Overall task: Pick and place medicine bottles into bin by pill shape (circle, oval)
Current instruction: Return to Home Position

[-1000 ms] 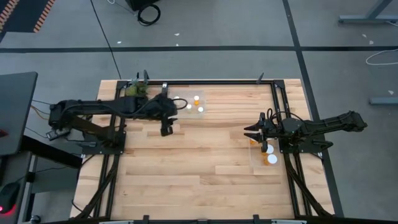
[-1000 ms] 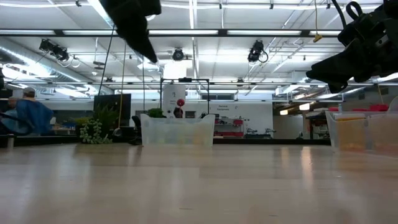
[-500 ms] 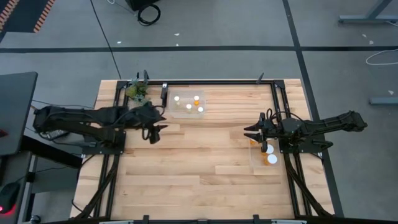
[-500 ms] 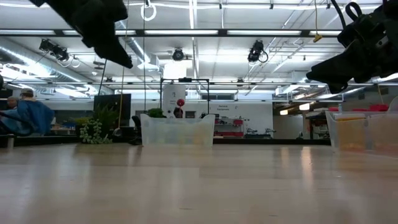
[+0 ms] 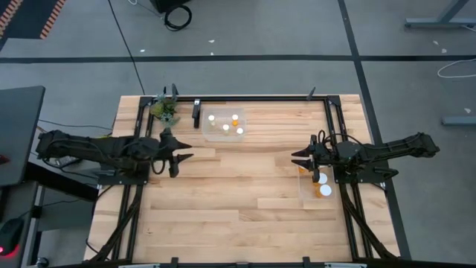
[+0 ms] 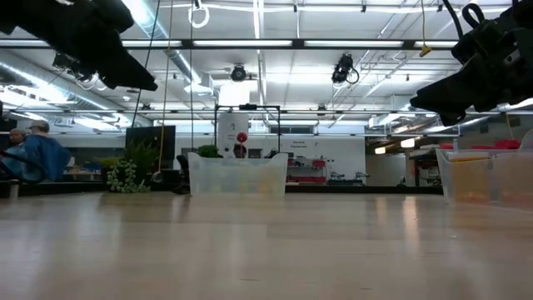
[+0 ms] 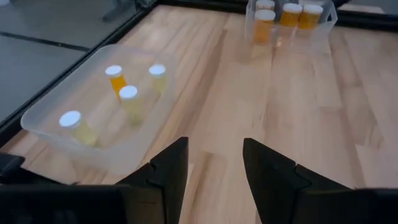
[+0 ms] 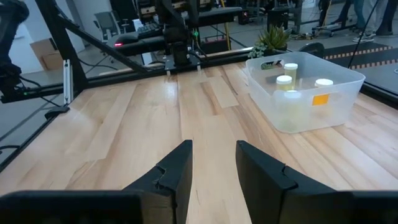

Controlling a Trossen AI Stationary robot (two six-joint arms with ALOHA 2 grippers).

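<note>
Your left gripper (image 7: 214,144) and right gripper (image 8: 213,145) hang spread, empty; the upper-centre bottles (image 5: 226,127) look light and slick, so pinch below the cap.

Ceiling strip lights (image 6: 333,43) flood the workshop with bright, even light. The wooden table (image 5: 245,201) is lit flat from above, shadows faint and soft, the white caps of the medicine bottles (image 5: 225,127) gleaming. Seen low, the wood takes a pale sheen, and the left arm (image 6: 83,33) and right arm (image 6: 483,50) stand dark against the lamps.
</note>
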